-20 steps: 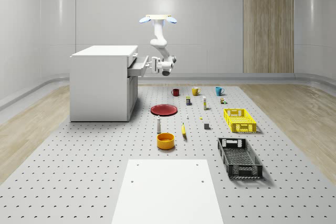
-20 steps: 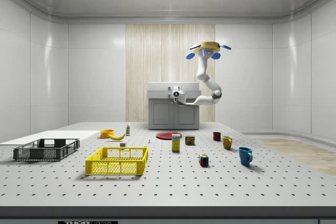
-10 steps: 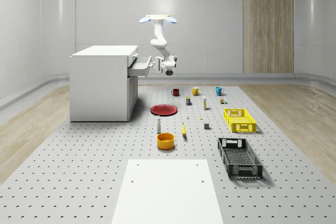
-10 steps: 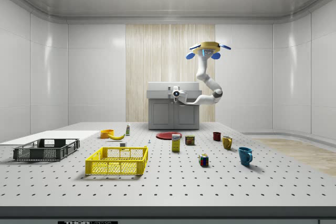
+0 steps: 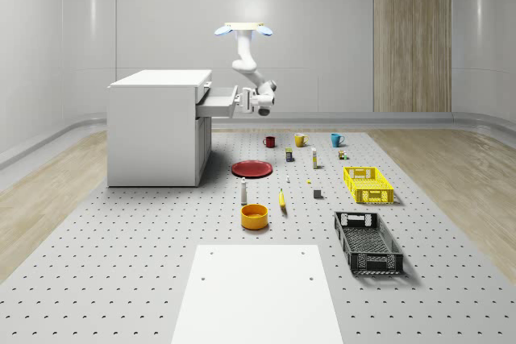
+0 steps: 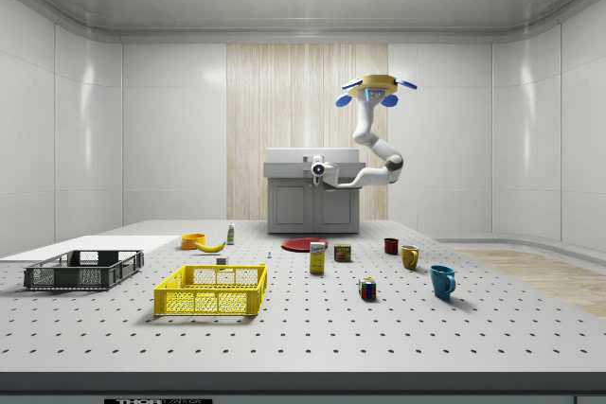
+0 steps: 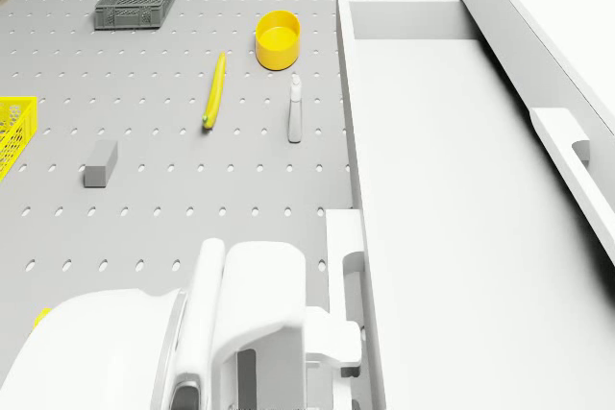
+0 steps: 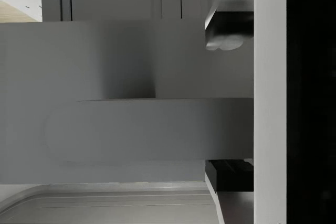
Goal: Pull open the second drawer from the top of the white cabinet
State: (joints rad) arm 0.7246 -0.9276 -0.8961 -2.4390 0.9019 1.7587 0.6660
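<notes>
A big gray floor (image 5: 121,279) full of little holes is stretching across a bright room with pale walls and one wooden panel (image 5: 411,34). A flat white sheet (image 5: 258,296) is lying near the front.

The white cabinet (image 5: 157,130) is standing at the whole-scene view's left, and its drawer (image 5: 216,103) is sticking out toward the robot. The drone (image 5: 243,29) is hovering in the air beside the cabinet, over the floor. Its arm is bending down to the drawer front.

The gripper (image 8: 228,100) is open around the drawer's handle (image 8: 147,129), one dark finger (image 8: 226,35) on each side. The handle is hiding the fingers' inner faces.

The yellow crate (image 5: 368,184) and the black crate (image 5: 368,242) are sitting empty. The yellow bowl (image 5: 254,216) is easy to see into. A red plate (image 5: 251,168), three cups (image 5: 300,140), a banana (image 5: 282,199) and a small bottle (image 5: 244,192) are sitting about.
</notes>
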